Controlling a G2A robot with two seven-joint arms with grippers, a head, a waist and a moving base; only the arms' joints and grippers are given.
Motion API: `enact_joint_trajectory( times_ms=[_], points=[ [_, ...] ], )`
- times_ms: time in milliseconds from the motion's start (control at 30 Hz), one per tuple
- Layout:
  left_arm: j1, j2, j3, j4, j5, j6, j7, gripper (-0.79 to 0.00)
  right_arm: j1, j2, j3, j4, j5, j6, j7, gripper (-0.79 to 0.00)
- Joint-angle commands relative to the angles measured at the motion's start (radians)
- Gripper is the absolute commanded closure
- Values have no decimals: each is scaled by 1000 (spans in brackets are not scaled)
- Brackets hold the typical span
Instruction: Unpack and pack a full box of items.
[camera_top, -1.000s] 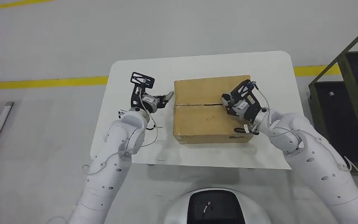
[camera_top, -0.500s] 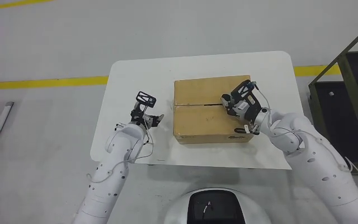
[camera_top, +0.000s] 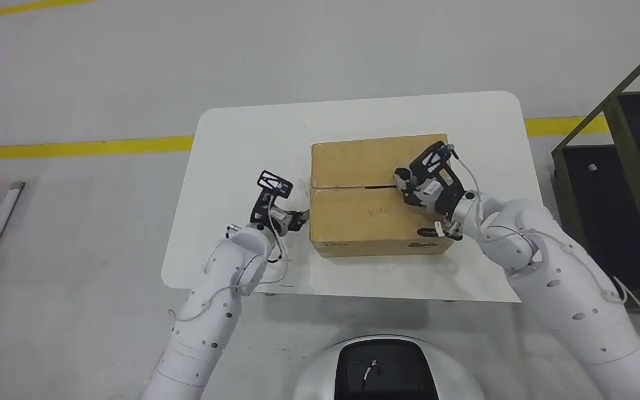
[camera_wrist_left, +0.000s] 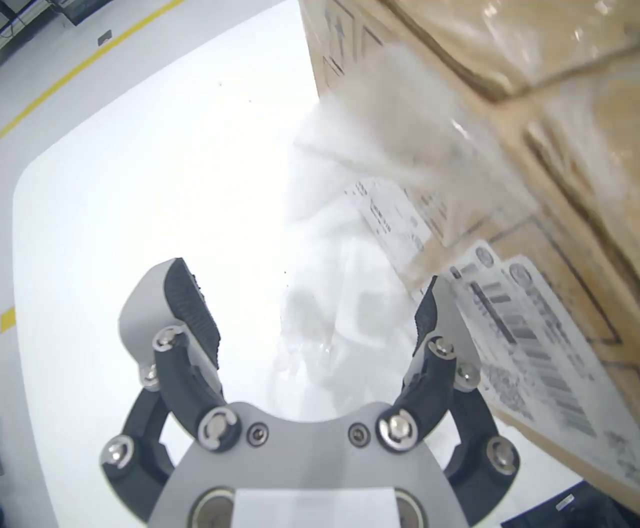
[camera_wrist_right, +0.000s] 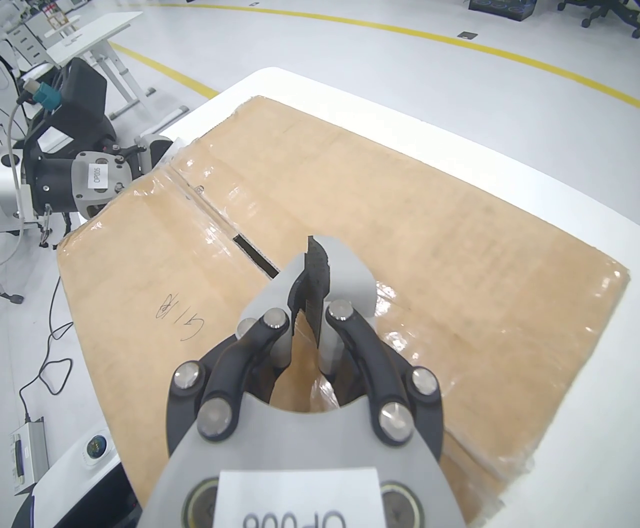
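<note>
A closed brown cardboard box (camera_top: 380, 165) lies in the middle of the white table (camera_top: 230, 150), with clear tape along its centre seam (camera_wrist_right: 200, 195). A short dark slit (camera_wrist_right: 256, 256) is open in that seam. My right gripper (camera_top: 405, 186) (camera_wrist_right: 315, 260) hovers shut just above the seam, near the slit, with nothing seen between its fingers. My left gripper (camera_top: 296, 218) (camera_wrist_left: 307, 305) stands open beside the box's left side, close to the table top. A loose, blurred strip of clear tape (camera_wrist_left: 400, 150) hangs off the box's labelled side wall (camera_wrist_left: 530, 320), right in front of it.
Bare table top lies to the left of the box and behind it. A dark metal frame (camera_top: 600, 150) stands off the table's right edge. A yellow floor line (camera_top: 90, 148) runs behind the table.
My left gripper has left the seam's left end, drawn back toward the table's front, then come in close to the box's left side. The right gripper has stayed over the seam.
</note>
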Motion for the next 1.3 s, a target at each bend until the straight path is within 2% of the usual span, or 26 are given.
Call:
enact_joint_trajectory(
  times_ms=[0, 167, 367, 633, 933, 1267],
  points=[
    [-12, -6, 0, 15, -29, 0, 20, -785, 3, -1, -1, 3, 0, 1, 0, 0],
    [-19, -14, -30, 4, -135, -9, 55, -785, 15, -3, -1, 17, 3, 1, -3, 0],
    [10, -12, -96, -72, -269, -27, 47, -785, 22, -6, -5, 27, 4, 0, -8, 0],
    [31, -10, -130, -133, -290, -34, 22, -785, 27, -9, -11, 32, 4, -4, -10, 0],
    [9, -19, -119, -146, -273, 2, 25, -785, 11, -8, 3, 24, 1, -6, -9, 0],
    [-81, -40, -54, -132, -262, -49, 32, -785, -1, -8, 14, 9, 9, -4, -6, 0]
  ],
)
